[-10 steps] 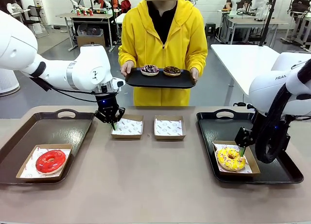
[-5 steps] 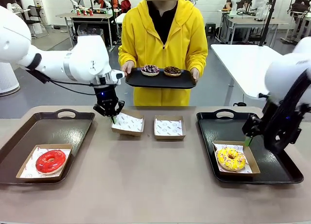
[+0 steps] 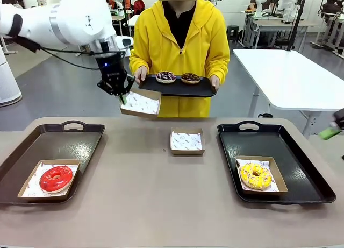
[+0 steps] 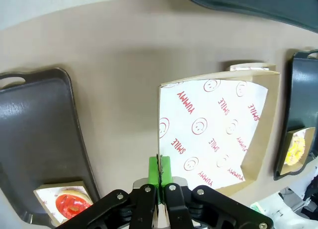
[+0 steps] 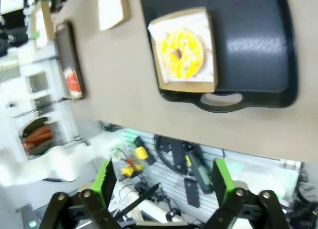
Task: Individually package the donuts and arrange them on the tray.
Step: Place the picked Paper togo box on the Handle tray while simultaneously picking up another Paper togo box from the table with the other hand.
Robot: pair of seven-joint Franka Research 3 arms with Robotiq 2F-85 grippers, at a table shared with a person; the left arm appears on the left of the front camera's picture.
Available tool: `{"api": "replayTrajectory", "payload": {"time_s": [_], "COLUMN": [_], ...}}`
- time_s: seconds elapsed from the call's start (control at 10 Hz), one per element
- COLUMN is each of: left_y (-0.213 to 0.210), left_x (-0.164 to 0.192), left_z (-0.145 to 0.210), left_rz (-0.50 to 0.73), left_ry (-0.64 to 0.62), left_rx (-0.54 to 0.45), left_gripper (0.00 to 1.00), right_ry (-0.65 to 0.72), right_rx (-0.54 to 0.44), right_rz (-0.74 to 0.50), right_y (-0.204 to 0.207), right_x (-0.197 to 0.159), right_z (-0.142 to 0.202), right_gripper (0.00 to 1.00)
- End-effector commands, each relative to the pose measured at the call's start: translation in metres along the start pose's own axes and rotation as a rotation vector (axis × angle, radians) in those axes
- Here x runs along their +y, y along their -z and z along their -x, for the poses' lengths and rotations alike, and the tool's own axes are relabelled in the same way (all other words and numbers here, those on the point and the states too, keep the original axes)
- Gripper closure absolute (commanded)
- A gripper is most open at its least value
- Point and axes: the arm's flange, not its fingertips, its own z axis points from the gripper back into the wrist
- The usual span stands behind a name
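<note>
My left gripper (image 3: 122,95) is shut on the rim of an empty paper-lined box (image 3: 141,104) and holds it tilted in the air, just left of the black tray (image 3: 201,90) in the person's hands. On that tray lie a dark sprinkled donut (image 3: 165,76) and a brown donut (image 3: 190,77). The red donut (image 3: 56,178) sits in a box on the left tray (image 3: 54,140). In a box on the right tray (image 3: 301,178) lies the yellow donut (image 3: 255,175). My right gripper (image 5: 164,182) is open and empty, high off the table's right side; one of its green fingertips (image 3: 329,133) shows at the right edge.
A second empty lined box (image 3: 187,141) rests on the brown table (image 3: 161,205) between the two trays. A white table (image 3: 279,65) stands behind at the right. The person in a yellow hoodie stands at the far edge.
My left gripper has lifted the empty box off the table and up toward the person's tray. The right arm has pulled away to the right from the yellow donut's box.
</note>
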Motion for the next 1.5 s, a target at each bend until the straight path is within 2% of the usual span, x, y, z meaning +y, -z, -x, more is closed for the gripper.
{"api": "replayTrajectory", "payload": {"time_s": [0.0,0.3,0.6,0.7,0.8,0.9,1.4], "left_y": [-0.004,-0.009,-0.007,-0.002,-0.002,-0.002,-0.002], "left_x": [-0.015,-0.040,-0.046,-0.039,-0.039,-0.039,-0.039], "left_z": [-0.016,-0.030,-0.047,-0.028,-0.028,-0.028,-0.028], "left_rz": [-0.022,-0.068,-0.095,-0.060,-0.060,-0.060,-0.060], "left_ry": [-0.003,0.014,-0.021,0.028,0.028,0.028,0.028], "left_rx": [0.008,0.003,0.011,0.005,0.005,0.005,0.005], "left_gripper": [1.00,1.00,1.00,1.00,1.00,1.00,1.00], "right_ry": [-0.008,-0.026,-0.103,-0.114,-0.138,-0.086,-0.086], "right_rx": [0.032,-0.033,-0.033,-0.022,-0.019,-0.045,-0.045], "right_rz": [-0.181,-0.394,-0.537,-0.543,-0.509,-0.511,-0.511], "right_y": [-0.021,-0.049,-0.060,-0.059,-0.052,-0.053,-0.053], "right_x": [-0.027,-0.071,-0.114,-0.122,-0.120,-0.111,-0.111], "right_z": [-0.017,-0.029,-0.032,-0.033,-0.036,-0.024,-0.024], "right_gripper": [0.00,0.00,0.00,0.00,0.00,0.00,0.00]}}
